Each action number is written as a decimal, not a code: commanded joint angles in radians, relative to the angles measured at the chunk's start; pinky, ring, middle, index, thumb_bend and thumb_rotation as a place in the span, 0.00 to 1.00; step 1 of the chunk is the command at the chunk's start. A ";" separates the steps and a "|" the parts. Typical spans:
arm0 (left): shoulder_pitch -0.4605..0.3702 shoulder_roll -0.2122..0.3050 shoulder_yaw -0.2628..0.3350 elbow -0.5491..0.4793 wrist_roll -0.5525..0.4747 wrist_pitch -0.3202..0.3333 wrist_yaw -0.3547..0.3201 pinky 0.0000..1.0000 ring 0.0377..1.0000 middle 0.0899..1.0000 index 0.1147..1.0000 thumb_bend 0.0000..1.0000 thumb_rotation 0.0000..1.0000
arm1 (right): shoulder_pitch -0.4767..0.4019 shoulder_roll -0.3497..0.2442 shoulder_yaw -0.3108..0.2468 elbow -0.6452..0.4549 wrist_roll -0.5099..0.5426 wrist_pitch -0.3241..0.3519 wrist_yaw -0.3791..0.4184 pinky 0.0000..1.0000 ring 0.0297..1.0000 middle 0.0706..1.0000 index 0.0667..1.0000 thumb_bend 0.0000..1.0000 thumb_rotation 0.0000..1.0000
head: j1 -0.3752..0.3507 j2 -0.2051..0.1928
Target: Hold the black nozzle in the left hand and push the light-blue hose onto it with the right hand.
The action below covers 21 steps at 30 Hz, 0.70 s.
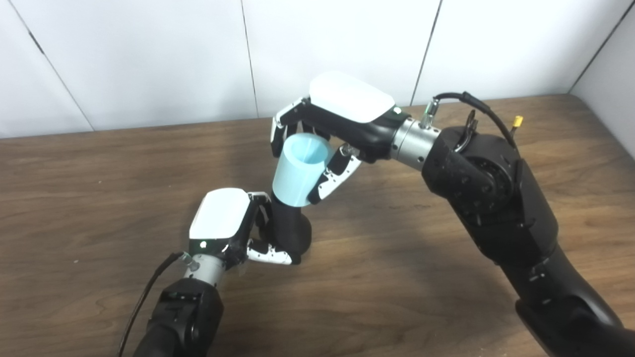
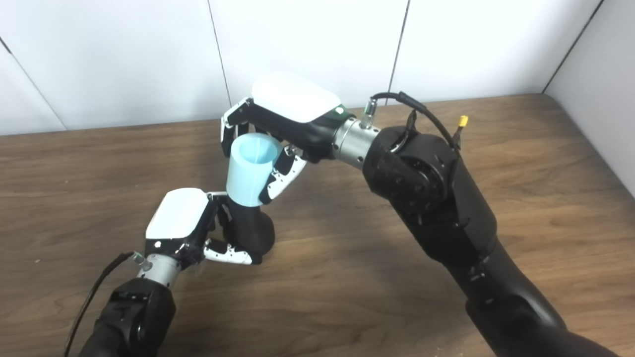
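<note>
The black nozzle (image 1: pixel 291 229) stands upright on the wooden table (image 1: pixel 397 277), its wide base down. My left hand (image 1: pixel 233 225) is shut around its lower part from the left; it also shows in the right eye view (image 2: pixel 191 225). The light-blue hose (image 1: pixel 300 171), a short open tube, sits over the nozzle's top end, tilted slightly. My right hand (image 1: pixel 337 129) is shut on the hose from behind and the right, fingers wrapped round its sides. The hose (image 2: pixel 252 168) and nozzle (image 2: pixel 250 228) appear the same in the right eye view. The nozzle's tip is hidden inside the hose.
A white panelled wall (image 1: pixel 198 59) runs along the table's far edge. The right forearm (image 1: pixel 486 188) crosses the right half of the table. A black cable (image 1: pixel 144 297) hangs by the left wrist.
</note>
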 commanded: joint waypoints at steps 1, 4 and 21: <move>0.008 -0.012 -0.022 0.019 -0.014 -0.005 -0.039 0.37 0.42 0.41 0.43 0.50 0.00 | -0.032 0.005 -0.010 -0.010 0.010 0.003 -0.016 0.31 0.33 0.44 0.50 0.51 0.00 | 0.000 0.000; 0.007 -0.013 -0.023 0.020 -0.009 -0.001 -0.043 0.38 0.43 0.42 0.43 0.50 0.00 | -0.030 0.015 -0.004 -0.007 0.003 0.004 -0.020 0.34 0.35 0.46 0.49 0.51 0.00 | 0.001 0.000; 0.011 -0.005 -0.021 0.006 -0.013 -0.002 -0.049 0.37 0.42 0.40 0.44 0.50 0.00 | -0.011 0.016 0.010 -0.007 -0.021 0.017 -0.010 0.33 0.34 0.46 0.51 0.51 0.00 | -0.008 0.010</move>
